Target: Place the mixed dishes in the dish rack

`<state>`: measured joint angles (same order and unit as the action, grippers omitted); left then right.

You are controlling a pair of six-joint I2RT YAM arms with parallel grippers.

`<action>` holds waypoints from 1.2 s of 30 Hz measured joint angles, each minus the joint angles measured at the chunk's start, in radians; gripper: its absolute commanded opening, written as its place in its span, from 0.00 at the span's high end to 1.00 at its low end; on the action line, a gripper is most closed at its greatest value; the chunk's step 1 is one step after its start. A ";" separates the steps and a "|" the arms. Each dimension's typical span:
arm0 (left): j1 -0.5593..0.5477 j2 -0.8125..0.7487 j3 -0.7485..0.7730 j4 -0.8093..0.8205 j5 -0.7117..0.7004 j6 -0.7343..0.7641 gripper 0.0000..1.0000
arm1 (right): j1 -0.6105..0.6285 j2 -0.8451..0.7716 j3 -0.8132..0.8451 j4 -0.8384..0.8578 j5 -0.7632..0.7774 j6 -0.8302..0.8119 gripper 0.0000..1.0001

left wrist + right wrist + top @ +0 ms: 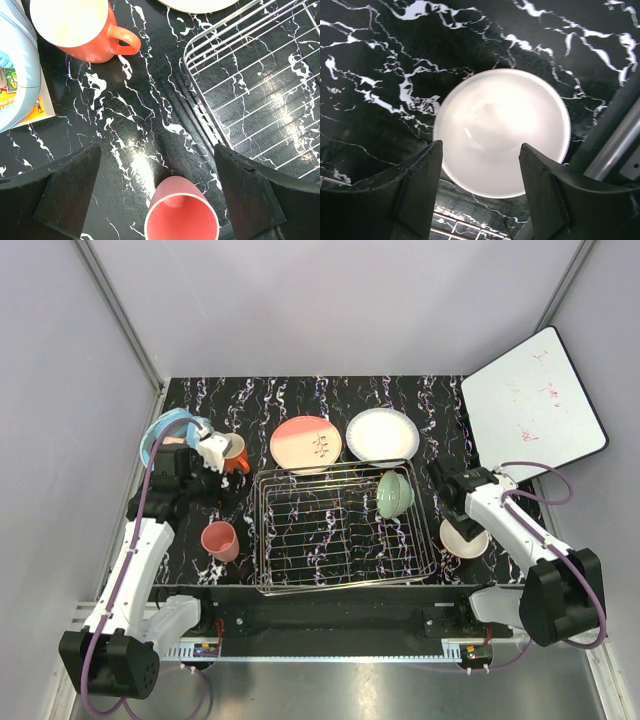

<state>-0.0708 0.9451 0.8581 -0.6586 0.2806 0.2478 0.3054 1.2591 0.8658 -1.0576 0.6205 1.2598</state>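
Note:
The dish rack (pixel 345 558) stands mid-table with the pale green bowl (pixel 393 494) propped in its far right corner. Behind it lie the salmon-pink plate (pixel 306 443) and the white plate (pixel 382 433). The orange-red mug (pixel 236 453) (pixel 82 30) and the pink cup (pixel 220 540) (pixel 181 215) stand left of the rack. My left gripper (pixel 210 488) (pixel 157 190) hangs open over the table between them, the cup's rim low between its fingers. My right gripper (pixel 450 502) (pixel 480 185) is open above the white-and-orange bowl (pixel 464 540) (pixel 502 130), right of the rack.
A light blue round tub (pixel 165 430) (pixel 15 75) sits at the far left beside the mug. A white board with red scribbles (pixel 535 405) leans at the back right. The rack's wire edge (pixel 200 100) runs close to my left gripper's right finger.

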 measured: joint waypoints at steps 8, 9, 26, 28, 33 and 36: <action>0.000 0.000 0.000 0.000 0.000 0.000 0.01 | -0.041 0.088 0.008 0.119 -0.055 -0.087 0.33; 0.000 0.000 0.000 0.000 0.000 0.000 0.01 | -0.045 0.103 0.008 0.132 -0.064 -0.095 0.35; 0.000 0.000 -0.003 0.003 -0.004 -0.001 0.01 | -0.079 0.248 0.064 0.235 -0.092 -0.169 0.86; 0.000 0.000 -0.005 0.004 -0.004 -0.001 0.01 | -0.085 0.279 0.098 0.247 -0.090 -0.184 0.86; 0.000 0.000 -0.018 0.005 -0.008 0.000 0.01 | -0.102 0.368 0.195 0.283 -0.090 -0.217 0.86; 0.000 0.000 -0.021 0.008 -0.013 0.000 0.01 | -0.106 0.426 0.251 0.300 -0.091 -0.230 0.86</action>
<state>-0.0708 0.9451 0.8371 -0.6506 0.2676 0.2474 0.1993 1.6848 1.1172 -0.7574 0.5297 1.0294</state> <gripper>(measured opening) 0.988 0.146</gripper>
